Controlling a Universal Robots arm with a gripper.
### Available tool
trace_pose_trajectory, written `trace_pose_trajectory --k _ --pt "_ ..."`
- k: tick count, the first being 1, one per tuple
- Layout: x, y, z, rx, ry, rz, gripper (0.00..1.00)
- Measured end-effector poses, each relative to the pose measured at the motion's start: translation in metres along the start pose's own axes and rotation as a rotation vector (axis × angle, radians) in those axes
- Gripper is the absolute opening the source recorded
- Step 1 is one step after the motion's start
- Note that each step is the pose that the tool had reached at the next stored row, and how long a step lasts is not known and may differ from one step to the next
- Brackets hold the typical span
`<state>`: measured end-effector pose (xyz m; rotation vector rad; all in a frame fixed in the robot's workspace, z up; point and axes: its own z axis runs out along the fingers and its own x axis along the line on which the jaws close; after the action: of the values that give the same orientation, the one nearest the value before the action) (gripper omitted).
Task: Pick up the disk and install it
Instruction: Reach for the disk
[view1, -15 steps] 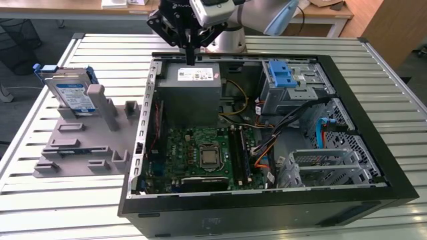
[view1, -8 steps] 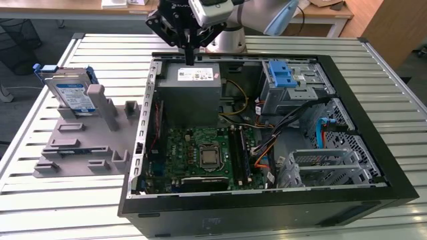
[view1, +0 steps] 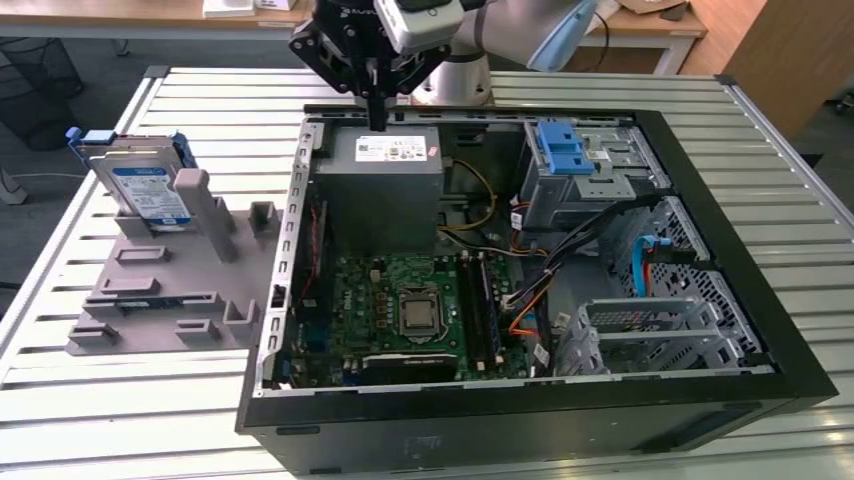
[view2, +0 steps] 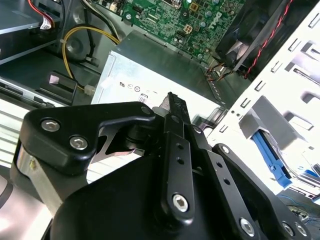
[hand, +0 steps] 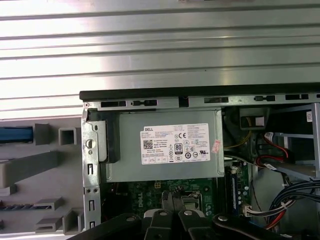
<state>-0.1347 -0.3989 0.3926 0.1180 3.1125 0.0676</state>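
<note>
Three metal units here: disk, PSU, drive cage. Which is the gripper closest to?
The grey power-supply box with the white sticker, right below the gripper inside the case. The disk stands outside, on the grey fixture.

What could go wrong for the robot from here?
1. The gripper hangs close above the power supply; a sideways move toward the disk might clip the case wall between them.
2. The disk stands on edge in a grey holder; an off-centre grip could tip or jam it.
3. Loose cables cross the inside of the case and could snag the disk on its way in.
</note>
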Motion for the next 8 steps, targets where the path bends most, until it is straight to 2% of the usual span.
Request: trace_pose_trajectory --k 8 --pt "0.0016 -0.0001 0.0002 0.0000 0.0000 0.000 0.11"
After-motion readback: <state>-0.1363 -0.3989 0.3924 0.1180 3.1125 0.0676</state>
